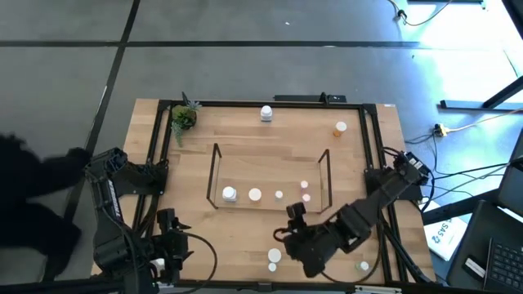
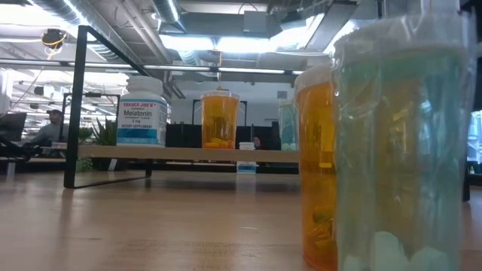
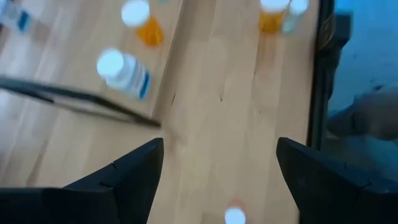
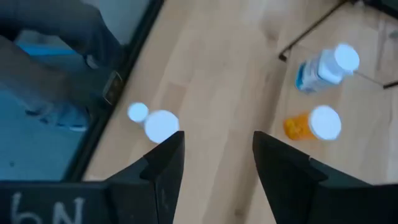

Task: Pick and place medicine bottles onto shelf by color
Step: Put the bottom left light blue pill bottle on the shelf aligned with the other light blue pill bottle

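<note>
The shelf (image 1: 271,206) stands mid-table. On it are a white blue-labelled bottle (image 1: 230,193), an orange bottle (image 1: 255,194), a tiny white one (image 1: 279,194) and two pink ones (image 1: 306,191). An orange bottle (image 3: 272,15) and a teal one (image 3: 295,12) stand on the table by its near edge. A white bottle (image 1: 266,113) and an orange one (image 1: 340,127) stand at the far side. My left gripper (image 3: 217,149) hovers open over the near left of the table. My right gripper (image 4: 214,162) hovers open just in front of the shelf's right half (image 1: 288,222), above the table.
A small green potted plant (image 1: 184,118) sits at the far left corner. A black frame (image 1: 151,155) edges the table. Another greenish bottle (image 1: 363,265) stands near the right arm at the near right. Bare wood lies between the shelf and the far bottles.
</note>
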{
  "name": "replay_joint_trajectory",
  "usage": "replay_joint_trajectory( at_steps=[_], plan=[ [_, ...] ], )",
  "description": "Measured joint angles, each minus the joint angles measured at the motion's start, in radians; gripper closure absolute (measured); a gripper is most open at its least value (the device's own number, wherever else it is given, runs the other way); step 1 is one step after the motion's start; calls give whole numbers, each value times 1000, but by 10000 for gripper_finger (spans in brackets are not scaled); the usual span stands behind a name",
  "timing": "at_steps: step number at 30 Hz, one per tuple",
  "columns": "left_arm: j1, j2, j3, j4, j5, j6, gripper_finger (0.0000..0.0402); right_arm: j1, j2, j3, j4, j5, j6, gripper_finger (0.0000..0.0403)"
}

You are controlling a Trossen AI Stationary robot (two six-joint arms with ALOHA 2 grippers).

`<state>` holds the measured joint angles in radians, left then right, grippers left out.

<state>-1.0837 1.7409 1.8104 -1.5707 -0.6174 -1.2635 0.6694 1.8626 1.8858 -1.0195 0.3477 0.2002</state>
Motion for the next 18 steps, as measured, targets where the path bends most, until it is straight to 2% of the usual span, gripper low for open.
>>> replay_joint_trajectory(
  at_steps=[9,18],
  plan=[
    [0,0,-130,7,182,-170,95,24,0,0,72,0,23,211],
    [22,0,-166,18,183,-150,95,23,3,0,77,-1,132,211]
  ],
)
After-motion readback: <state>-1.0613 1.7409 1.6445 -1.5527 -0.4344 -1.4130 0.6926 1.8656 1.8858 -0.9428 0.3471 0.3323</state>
